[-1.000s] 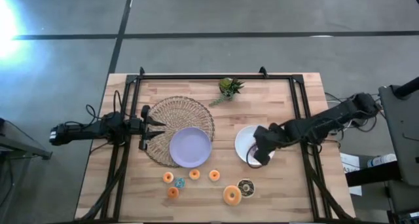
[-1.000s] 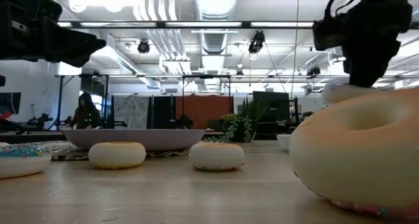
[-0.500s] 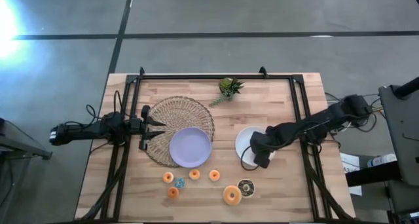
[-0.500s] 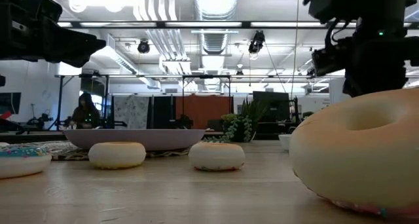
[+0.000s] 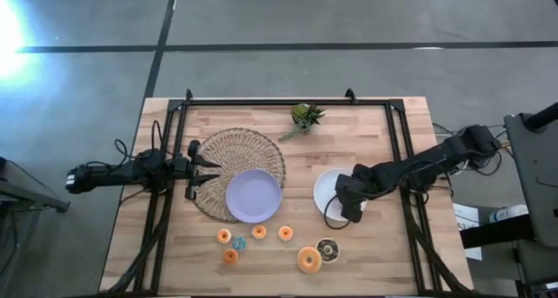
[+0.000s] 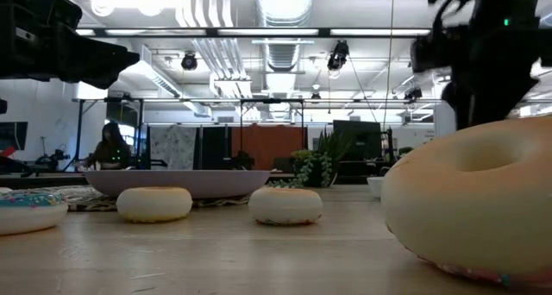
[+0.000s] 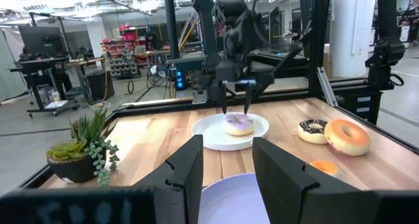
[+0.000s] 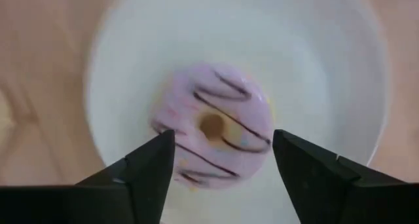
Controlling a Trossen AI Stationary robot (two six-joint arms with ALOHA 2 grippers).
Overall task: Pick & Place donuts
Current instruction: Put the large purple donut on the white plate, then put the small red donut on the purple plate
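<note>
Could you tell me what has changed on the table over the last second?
The right gripper shifted slightly over the white plate, dipping toward the near edge and coming partly back. It now hangs open above the pink donut, which lies on that plate, not gripped. The left gripper stayed open by the lilac plate. The loose donuts, such as the large orange donut, did not move.

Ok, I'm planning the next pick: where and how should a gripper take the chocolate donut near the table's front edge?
From straight above, fingers across opposite sides of the ring. The chocolate donut lies flat, hole up. The large orange donut sits tight against one side, so probably place the fingers on the sides clear of it.
</note>
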